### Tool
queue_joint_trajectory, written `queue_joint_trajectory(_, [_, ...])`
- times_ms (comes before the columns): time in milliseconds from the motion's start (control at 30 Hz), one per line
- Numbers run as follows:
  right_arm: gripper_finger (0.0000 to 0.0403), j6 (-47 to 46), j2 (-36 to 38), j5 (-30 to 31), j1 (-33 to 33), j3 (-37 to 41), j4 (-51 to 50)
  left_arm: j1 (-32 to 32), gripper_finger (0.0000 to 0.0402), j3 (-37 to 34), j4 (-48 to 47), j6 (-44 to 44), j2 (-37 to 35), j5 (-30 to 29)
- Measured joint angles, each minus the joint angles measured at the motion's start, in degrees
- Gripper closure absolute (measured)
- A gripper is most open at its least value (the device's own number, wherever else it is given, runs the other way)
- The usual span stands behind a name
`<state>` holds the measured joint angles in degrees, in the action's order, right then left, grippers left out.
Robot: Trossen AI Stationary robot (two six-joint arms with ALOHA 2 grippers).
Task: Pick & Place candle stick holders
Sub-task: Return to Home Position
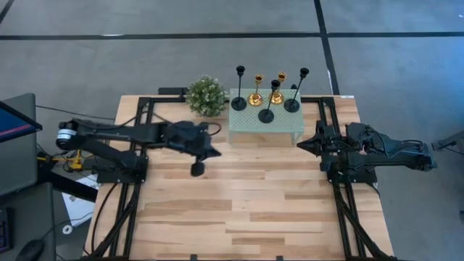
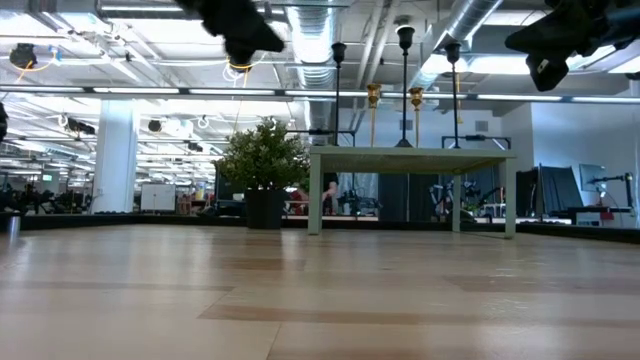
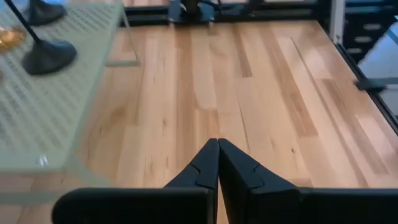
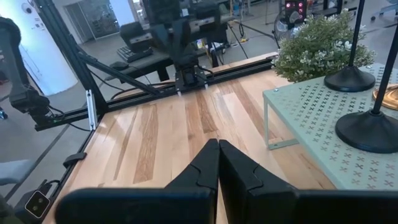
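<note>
- Pale wooden planks make up the table [image 1: 239,210], and black metal rails [image 1: 138,210] are laid along both of its sides.
- At the far edge a mint-green perforated stand [image 1: 264,130] is set on the wood, with a leafy green plant ball [image 1: 206,96] just beside it on the left arm's side.
- All five holders are found upright on the stand's top. The three black candle stick holders [image 1: 266,115] are spread across it on disc bases, and the two gold candle stick holders [image 1: 255,99] are placed between them, toward the far side.
- The left gripper [image 3: 217,142] is held over bare wood near the stand's front corner, with its fingers pressed together on nothing.
- The right gripper [image 4: 217,143] is held off the stand's other end, with its fingers likewise together and empty.
- A grey floor [image 1: 145,58] crossed by dark lines is seen around the table.
- Beyond the table, an open ceiling with silver ducts [image 2: 470,20], long strip lights [image 2: 150,92] and a white column [image 2: 115,155] can be made out.
</note>
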<state>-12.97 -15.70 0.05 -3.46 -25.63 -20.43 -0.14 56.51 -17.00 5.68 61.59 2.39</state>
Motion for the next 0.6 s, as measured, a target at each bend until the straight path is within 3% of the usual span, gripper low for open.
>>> queue_joint_trajectory(300, [0.0403,-0.05,-0.02,0.00,0.00,0.00,-0.28,-1.40,0.0394,-9.76,0.65,-0.59,-9.52,-0.19])
queue_joint_trajectory(600, [0.0403,2.25,-0.02,0.00,0.01,0.00,-1.53,-1.36,0.0391,-10.73,1.83,3.08,-10.28,-0.43])
